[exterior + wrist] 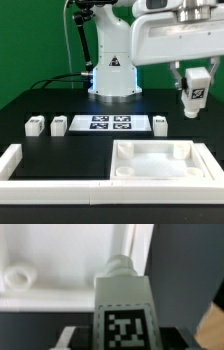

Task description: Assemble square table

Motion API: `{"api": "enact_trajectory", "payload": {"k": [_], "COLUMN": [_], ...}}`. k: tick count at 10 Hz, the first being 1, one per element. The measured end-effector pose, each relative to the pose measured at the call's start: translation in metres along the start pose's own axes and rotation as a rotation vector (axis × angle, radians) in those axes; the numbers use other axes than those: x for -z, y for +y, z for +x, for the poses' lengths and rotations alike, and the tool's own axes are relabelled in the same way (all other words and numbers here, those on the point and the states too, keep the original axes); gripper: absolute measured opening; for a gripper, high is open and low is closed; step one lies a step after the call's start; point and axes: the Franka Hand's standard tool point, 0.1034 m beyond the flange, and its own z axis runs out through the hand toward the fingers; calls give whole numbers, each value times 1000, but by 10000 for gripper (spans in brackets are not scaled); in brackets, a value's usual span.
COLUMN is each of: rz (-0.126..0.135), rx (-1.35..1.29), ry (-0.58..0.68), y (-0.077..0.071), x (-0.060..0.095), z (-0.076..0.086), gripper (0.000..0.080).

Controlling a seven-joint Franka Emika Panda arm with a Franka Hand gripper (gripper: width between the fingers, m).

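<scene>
The square tabletop slab [160, 160] lies at the front of the table towards the exterior view's right, ribs and corner sockets facing up. My gripper [193, 100] hangs above and behind its far right corner, shut on a white tagged leg [194, 92]. In the wrist view the leg [122, 291] runs out from between my jaws [125, 336] with its tag facing the camera. Its tip is over the slab's edge [70, 286], near a round socket [18, 277]. Three more legs stand on the table: two [35, 126] [58, 126] at the left, one [160, 124] at the right.
The marker board [110, 123] lies between the loose legs, in front of the robot base [112, 70]. The low white border wall [25, 168] runs along the front and front left, next to the slab.
</scene>
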Motion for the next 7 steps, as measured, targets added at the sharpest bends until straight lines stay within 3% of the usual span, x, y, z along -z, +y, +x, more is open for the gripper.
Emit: {"api": "enact_trajectory", "payload": {"k": [1,3,5,7], "rz": [-1,0,-6,-20], "rx": [4,5,26,44], "ry": [27,146,165,185], "y": [0,1,6,21], "x": [-3,-3,-9,-32], "z": [-11,-7,-8,1], "gripper": [290,290,290,290]}}
